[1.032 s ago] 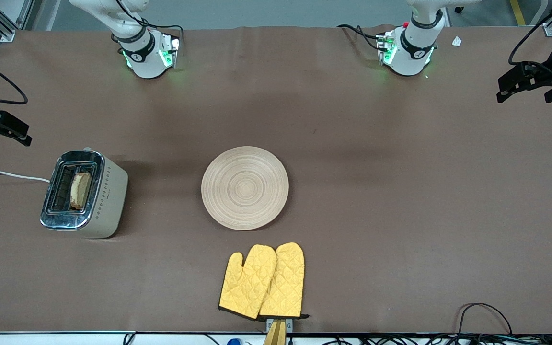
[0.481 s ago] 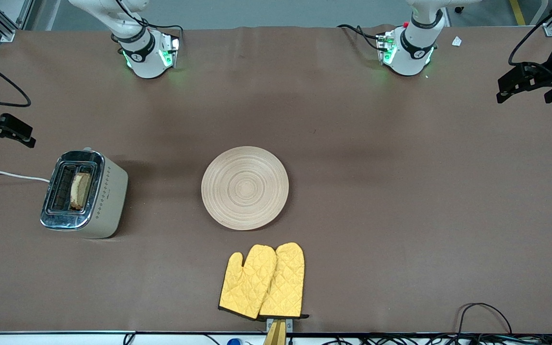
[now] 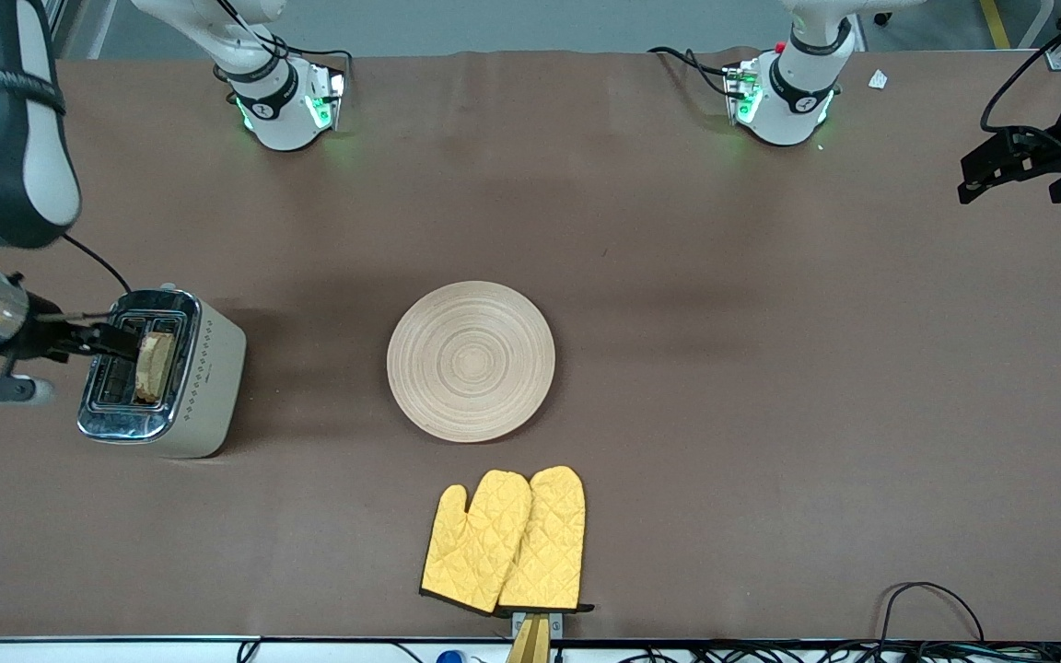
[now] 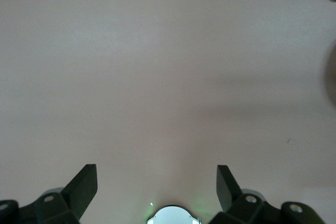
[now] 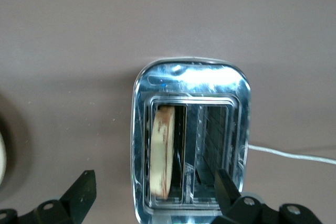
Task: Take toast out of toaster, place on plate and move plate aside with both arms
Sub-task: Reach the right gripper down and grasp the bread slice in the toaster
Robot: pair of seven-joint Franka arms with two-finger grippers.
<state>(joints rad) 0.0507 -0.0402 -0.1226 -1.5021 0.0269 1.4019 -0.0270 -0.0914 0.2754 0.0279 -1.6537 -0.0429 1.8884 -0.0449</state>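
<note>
Brown matte tabletop (image 3: 770, 368), faintly creased. Cream, boxy toaster with a mirror-chrome top (image 3: 162, 373) stands toward the right arm's end; white cord trails from it.

Squarish slice of light brown toast with darker crust (image 3: 155, 366) stands on edge in one of the two slots, its top poking out.

Right arm's black claw (image 5: 155, 195) hangs over the toaster, fingers spread wide, straddling the slots in the right wrist view; touching nothing.

Round, flat, pale wooden plate with concentric ring grain (image 3: 471, 361) lies mid-tabletop, well apart from the toaster.

Pair of yellow quilted oven mitts with black trim (image 3: 506, 540) lie overlapped, nearer the front camera than the plate.

Left arm's black claw (image 4: 156, 184) waits over bare tabletop at the left arm's end, fingers wide apart, holding nothing.
</note>
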